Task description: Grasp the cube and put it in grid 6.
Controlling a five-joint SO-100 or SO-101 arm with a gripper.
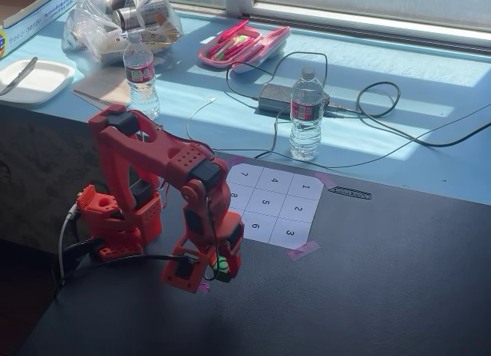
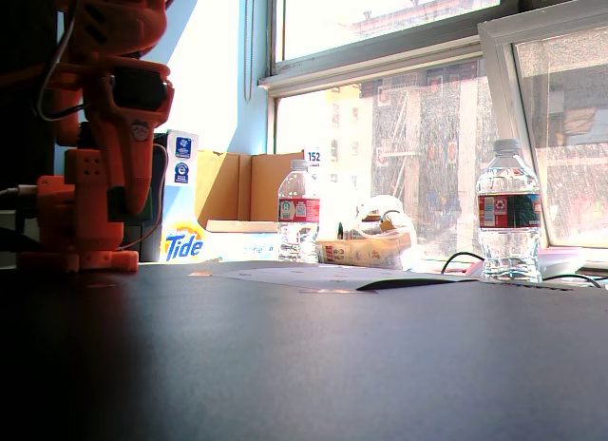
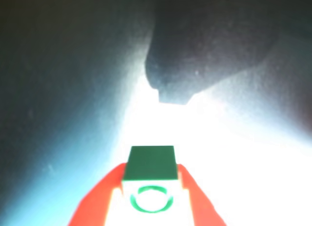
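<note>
Red gripper [image 1: 217,270] fingers [image 3: 195,197] press both sides of the green cube [image 3: 150,162], closed snugly on it, at seven o'clock from grid 6 [image 1: 255,226].

Wrist view: overexposed, soft; fingers [image 3: 97,201] cut off by bottom edge, cube [image 3: 150,163] face washed white, surface beneath unreadable.

Fixed view from above: cube [image 1: 222,265] mostly hidden between red fingers (only green sliver visible); grid 6 [image 1: 256,226] partly covered by arm [image 1: 201,202].

Low fixed view: arm [image 2: 114,89] cropped at top and left, sheet [image 2: 313,277] seen edge-on, digits illegible.
</note>
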